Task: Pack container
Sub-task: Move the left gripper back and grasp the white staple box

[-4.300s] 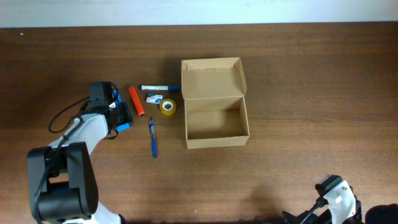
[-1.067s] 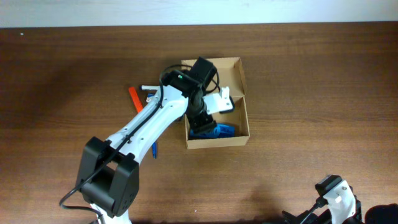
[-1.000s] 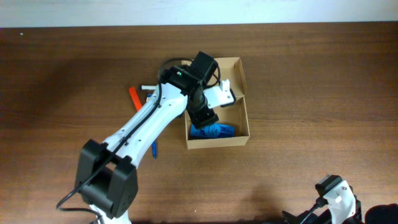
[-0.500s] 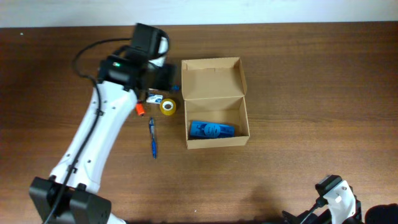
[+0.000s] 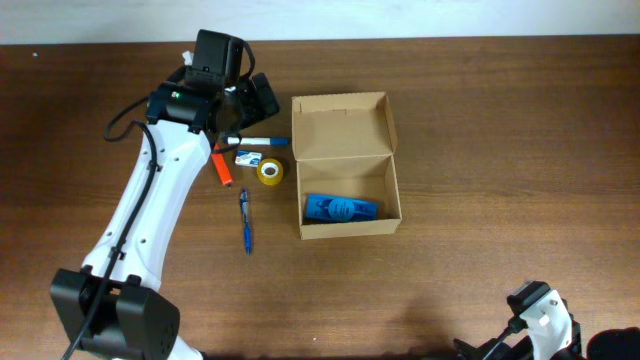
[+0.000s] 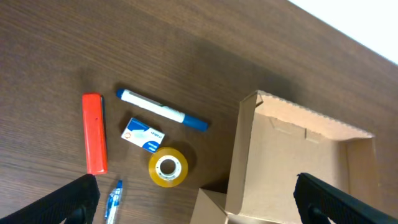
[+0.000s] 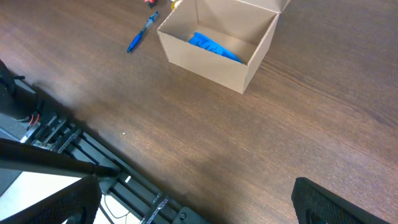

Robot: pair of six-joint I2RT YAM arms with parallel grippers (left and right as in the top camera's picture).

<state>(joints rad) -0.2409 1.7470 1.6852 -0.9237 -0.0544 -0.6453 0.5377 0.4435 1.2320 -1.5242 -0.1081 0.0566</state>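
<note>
We see a small rectangular tan cardboard box (image 5: 349, 229) sitting upright and open, its hinged flap lid raised along the far side, with a blue packet (image 5: 341, 209) lying flat inside by the near wall.

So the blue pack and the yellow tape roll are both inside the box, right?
Not quite. Only the blue pack is inside the box. The yellow tape roll sits outside it, as the overhead view shows.

Diffuse, even light from above; soft shadow on table (image 6: 214, 59) beside container (image 6: 292, 155); mild sheen on wood, right wrist view; tabletop sharp throughout.
</note>
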